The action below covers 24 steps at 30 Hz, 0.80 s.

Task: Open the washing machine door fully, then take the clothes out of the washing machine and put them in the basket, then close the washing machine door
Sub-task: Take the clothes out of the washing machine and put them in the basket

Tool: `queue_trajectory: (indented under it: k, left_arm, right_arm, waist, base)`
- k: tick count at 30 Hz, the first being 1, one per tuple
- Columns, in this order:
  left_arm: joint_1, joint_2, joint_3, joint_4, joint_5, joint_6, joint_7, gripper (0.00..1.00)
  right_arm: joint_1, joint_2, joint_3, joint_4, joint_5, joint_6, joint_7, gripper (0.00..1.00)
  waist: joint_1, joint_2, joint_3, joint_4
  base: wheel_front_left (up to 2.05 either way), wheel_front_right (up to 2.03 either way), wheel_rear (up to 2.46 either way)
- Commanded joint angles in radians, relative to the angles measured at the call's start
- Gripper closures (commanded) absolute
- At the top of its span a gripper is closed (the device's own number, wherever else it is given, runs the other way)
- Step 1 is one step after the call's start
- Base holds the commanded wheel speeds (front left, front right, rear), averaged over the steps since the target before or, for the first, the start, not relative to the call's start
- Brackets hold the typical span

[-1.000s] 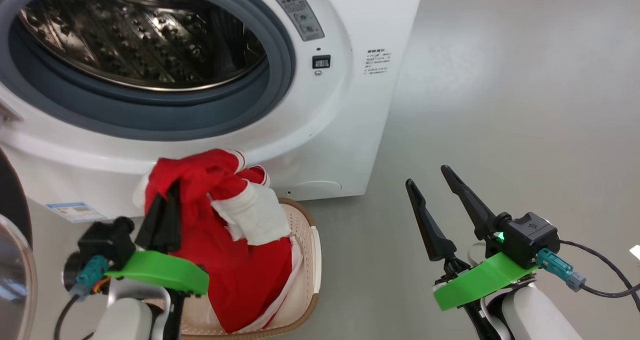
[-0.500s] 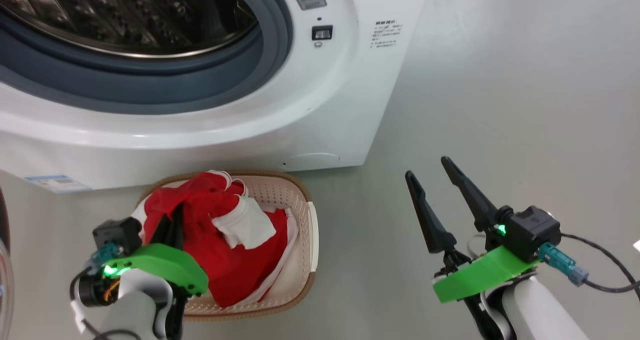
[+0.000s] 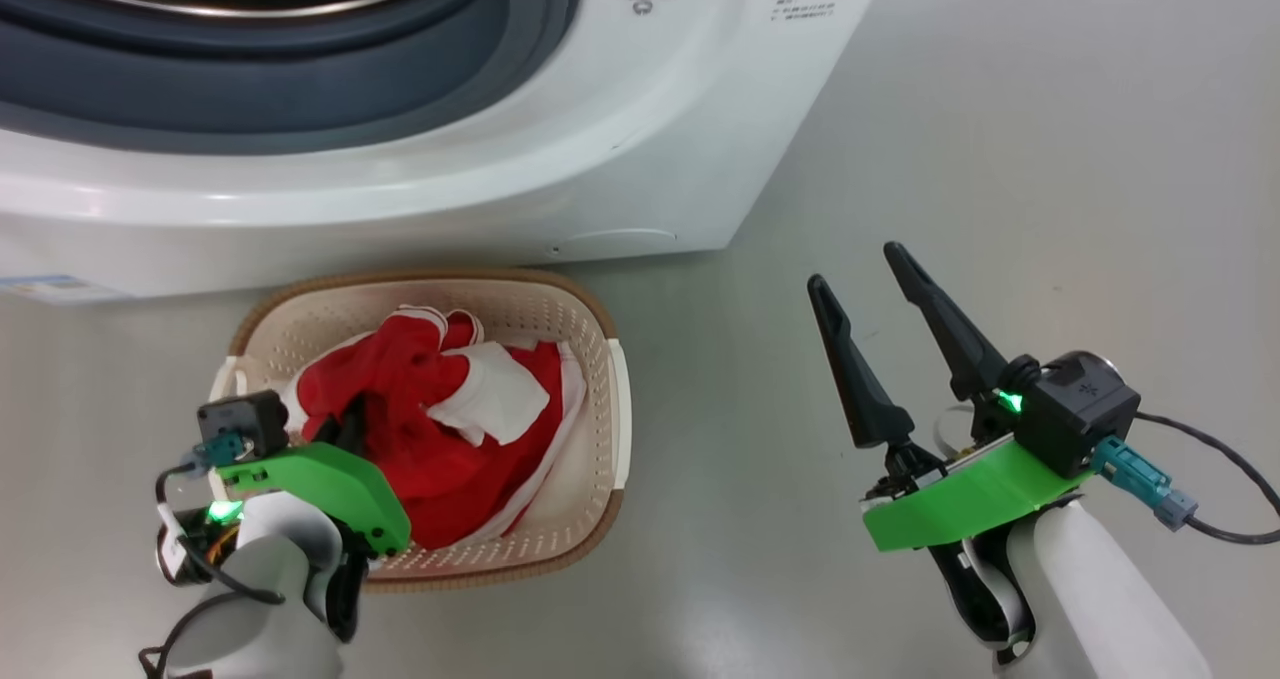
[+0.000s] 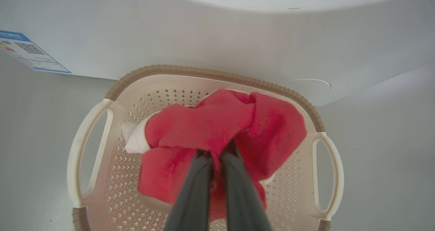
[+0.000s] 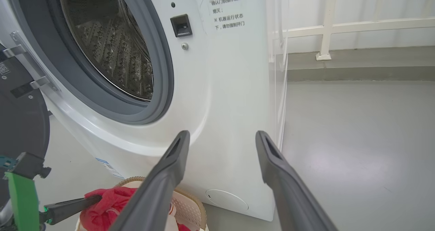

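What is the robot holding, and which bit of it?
The left gripper pinches a fold at the top of the red clothes, which sit in the basket. The right gripper is open and holds nothing.

One basket [image 3: 545,311], one washing machine [image 3: 400,204]

The clothes [image 3: 430,449] lie in the basket [image 3: 330,317], which stands before the washing machine [image 3: 400,199]

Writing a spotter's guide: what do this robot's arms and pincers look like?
Each arm: a pale forearm, bright green bracket, black camera block with a green light, teal plug on a dark cable. The right pincer and left pincer each have two long, tapering dark fingers.
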Motion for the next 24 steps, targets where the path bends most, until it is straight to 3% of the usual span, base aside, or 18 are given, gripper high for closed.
queue_trajectory:
  k: [1,19,20,21,23,24]
  left_arm:
    - [-0.019,0.025,0.018,0.012,-0.008,-0.008,-0.009,1.00]
    - [-0.085,0.040,-0.030,0.122,-0.018,-0.021,0.107,1.00]
    - [-0.083,0.040,-0.028,0.123,-0.022,-0.021,0.109,0.92]
    - [-0.082,0.040,-0.027,0.124,-0.025,-0.022,0.109,0.69]
    - [-0.082,0.042,-0.029,0.125,-0.025,-0.020,0.097,0.00]
    - [-0.082,0.043,-0.028,0.125,-0.026,-0.018,0.086,0.00]
  right_arm:
    - [-0.012,0.006,0.017,-0.028,-0.006,0.006,-0.006,0.00]
    - [-0.048,0.006,0.029,-0.035,0.009,0.006,-0.006,0.00]
    - [-0.048,0.006,0.028,-0.034,0.010,0.006,-0.006,0.00]
    - [-0.048,0.006,0.027,-0.032,0.010,0.006,-0.006,0.00]
    - [-0.050,0.006,0.023,-0.028,0.011,0.006,-0.006,0.00]
    - [-0.050,0.006,0.020,-0.026,0.011,0.006,-0.006,0.00]
  waist:
    - [0.0000,-0.0001,0.037,-0.007]
    - [0.0000,-0.0001,0.119,-0.042]
    - [0.0000,-0.0001,0.118,-0.043]
    - [0.0000,-0.0001,0.117,-0.044]
    - [0.0000,-0.0001,0.114,-0.044]
    - [0.0000,-0.0001,0.111,-0.043]
  base:
    - [0.00,0.00,0.00]
    - [0.00,0.00,0.00]
    - [0.00,0.00,0.00]
    - [0.00,0.00,0.00]
    - [0.00,0.00,0.00]
    - [0.00,0.00,0.00]
